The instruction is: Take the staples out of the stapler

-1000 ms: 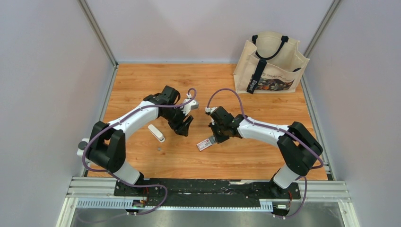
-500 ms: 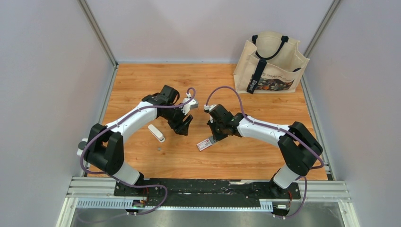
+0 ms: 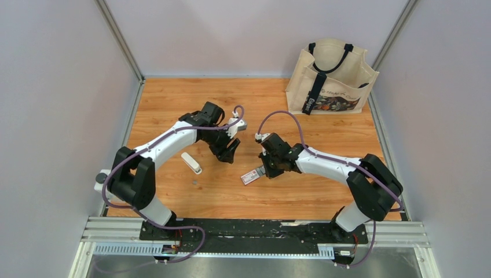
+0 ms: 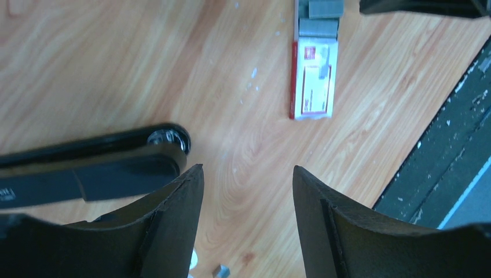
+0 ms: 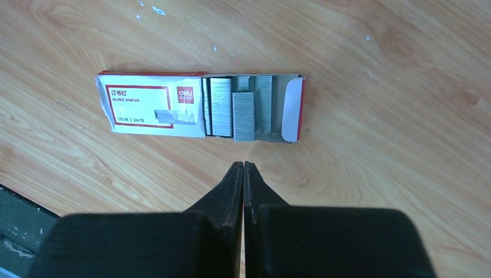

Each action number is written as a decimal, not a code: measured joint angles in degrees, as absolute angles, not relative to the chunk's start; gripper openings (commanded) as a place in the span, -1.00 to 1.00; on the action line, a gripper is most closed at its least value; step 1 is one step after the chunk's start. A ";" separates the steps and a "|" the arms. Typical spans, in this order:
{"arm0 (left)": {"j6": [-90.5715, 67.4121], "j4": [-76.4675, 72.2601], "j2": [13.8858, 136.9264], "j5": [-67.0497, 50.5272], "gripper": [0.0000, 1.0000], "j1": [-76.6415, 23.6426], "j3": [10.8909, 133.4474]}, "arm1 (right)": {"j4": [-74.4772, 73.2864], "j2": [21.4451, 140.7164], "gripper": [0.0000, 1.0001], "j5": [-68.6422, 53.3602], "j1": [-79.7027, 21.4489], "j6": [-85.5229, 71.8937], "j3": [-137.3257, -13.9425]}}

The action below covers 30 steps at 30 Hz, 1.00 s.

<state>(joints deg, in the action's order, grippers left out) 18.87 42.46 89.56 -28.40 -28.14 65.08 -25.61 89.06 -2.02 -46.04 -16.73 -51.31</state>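
The white stapler [image 3: 191, 163] lies on the wooden table, left of my left gripper [image 3: 227, 152]. That gripper [image 4: 248, 171] is open and empty above bare wood. Several grey strips of staples [image 5: 243, 113] lie in the open end of a pink-and-white flat box [image 5: 150, 111], also in the top view [image 3: 251, 176]. My right gripper [image 5: 243, 165] is shut and empty, its tips just short of the box's open end [image 3: 267, 169]. A tiny grey strip [image 4: 221, 270] lies loose on the wood; it also shows below the stapler [image 3: 195, 182].
A canvas tote bag [image 3: 331, 78] stands at the back right. A black bar with a metal rivet [image 4: 92, 171] crosses the left wrist view beside my left finger; I cannot tell what it belongs to. Grey walls enclose the table.
My left gripper has shifted slightly right and away. My right gripper has shifted slightly right and nearer, staying by the box. Stapler and box have not moved.
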 measured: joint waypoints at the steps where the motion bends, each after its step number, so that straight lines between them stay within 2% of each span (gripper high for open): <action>1: 18.74 42.22 90.59 -28.27 0.32 -28.51 66.11 | -25.65 88.90 -0.97 -2.02 -46.04 -16.91 -51.07; 15: 17.19 38.72 94.39 -27.86 0.32 -29.65 66.43 | -25.63 91.53 -0.99 -2.35 -46.02 -16.99 -52.71; 30: 17.30 38.85 90.15 -28.03 0.32 -27.77 63.48 | -25.65 93.91 -0.99 -3.40 -45.06 -16.01 -55.51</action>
